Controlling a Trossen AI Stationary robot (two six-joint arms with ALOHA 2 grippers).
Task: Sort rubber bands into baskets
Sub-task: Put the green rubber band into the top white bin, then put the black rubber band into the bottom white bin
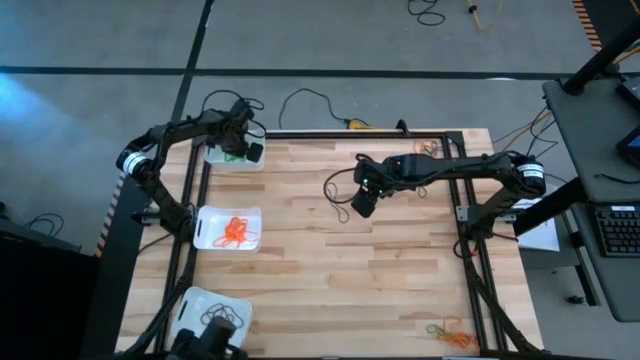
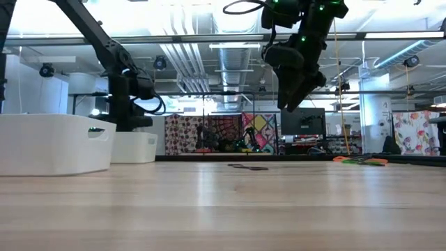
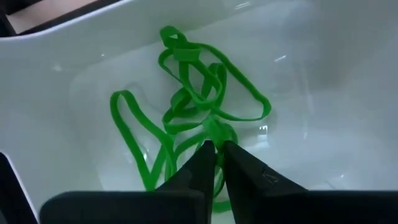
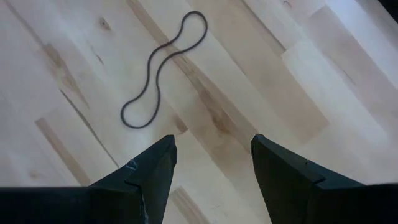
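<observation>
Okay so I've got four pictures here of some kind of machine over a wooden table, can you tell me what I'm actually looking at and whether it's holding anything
It is a robot with two dark arms at a wooden table, sorting rubber bands into white baskets. One picture looks straight down, one looks level across the table, and two come from cameras on the wrists.

The left gripper is down in the far basket, jaws almost shut on a green band among the green bands there. The right gripper hangs above the table, jaws open and empty, over a black band.

The middle basket holds orange bands. More loose bands lie near the table's corner.
</observation>
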